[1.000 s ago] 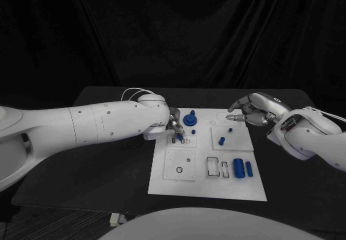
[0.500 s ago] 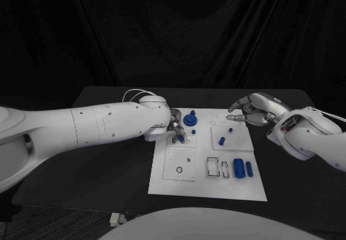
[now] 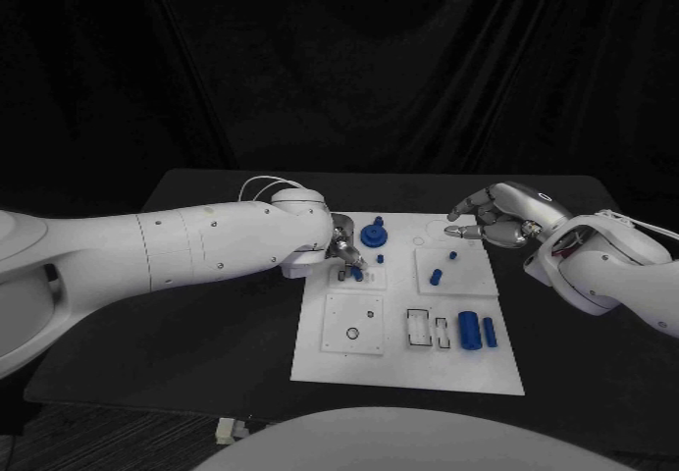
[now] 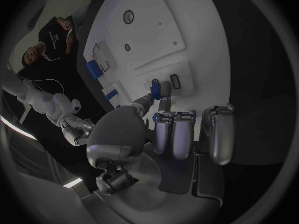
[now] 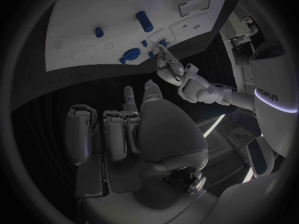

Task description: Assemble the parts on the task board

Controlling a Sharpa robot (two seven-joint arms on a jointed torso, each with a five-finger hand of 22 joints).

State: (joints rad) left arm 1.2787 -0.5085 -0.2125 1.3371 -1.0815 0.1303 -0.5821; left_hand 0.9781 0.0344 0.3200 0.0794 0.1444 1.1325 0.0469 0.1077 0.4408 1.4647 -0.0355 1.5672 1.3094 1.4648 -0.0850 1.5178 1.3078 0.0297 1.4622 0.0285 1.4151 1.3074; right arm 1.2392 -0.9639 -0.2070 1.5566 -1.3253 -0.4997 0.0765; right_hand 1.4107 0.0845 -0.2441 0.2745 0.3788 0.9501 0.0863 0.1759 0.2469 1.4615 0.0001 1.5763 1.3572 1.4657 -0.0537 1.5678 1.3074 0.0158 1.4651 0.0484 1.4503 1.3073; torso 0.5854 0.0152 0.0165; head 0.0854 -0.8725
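Observation:
The white task board (image 3: 371, 355) lies in the middle of the black table. My left hand (image 3: 344, 251) is over the board's far left part and pinches a small blue piece (image 4: 156, 88) between thumb and a finger, right at a small slot (image 4: 176, 81) in a raised white plate. My right hand (image 3: 496, 220) hovers above the board's far right corner, fingers loosely bent and apart, holding nothing. A blue knob (image 3: 374, 235) stands just beside the left hand. Two blue cylinders (image 3: 468, 329) lie at the near right, and small blue pegs (image 3: 436, 276) stand on the right plate.
Black-framed slots (image 3: 419, 327) sit next to the cylinders. A square plate with a round hole (image 3: 354, 325) is at the board's near left. Bare black table (image 3: 212, 324) surrounds the board. In the right wrist view the left hand (image 5: 169, 67) is seen beyond the board (image 5: 93, 10).
The left hand has shifted slightly toward the board's middle and still pinches the blue piece at the small plate. The right hand has not moved.

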